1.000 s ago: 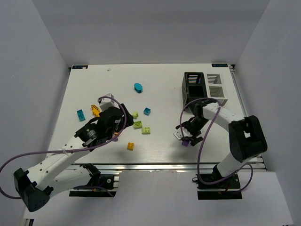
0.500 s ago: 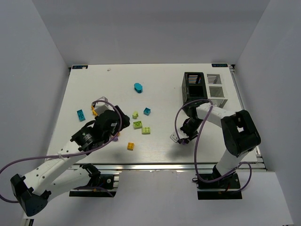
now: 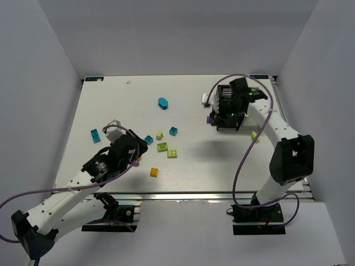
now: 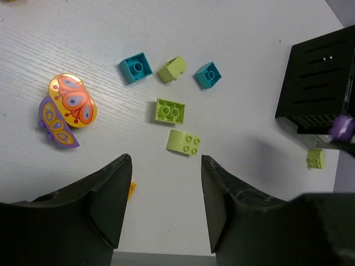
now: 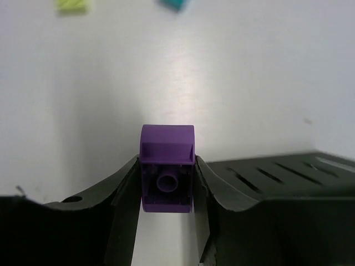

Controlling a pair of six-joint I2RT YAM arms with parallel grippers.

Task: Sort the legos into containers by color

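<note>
The right pincer [image 5: 166,169], pinching a small purple plastic brick [image 5: 167,145] beside the black slotted bin [image 5: 277,183], should centre over one compartment before releasing; the left pincer [image 4: 165,166] is spread, empty.

A white table [image 3: 111,100] is enclosed on three sides by plain pale grey walls [image 3: 177,33]. An aluminium rail [image 3: 188,195] is fitted along its near edge. Soft shadows are cast on the tabletop by even light.
</note>
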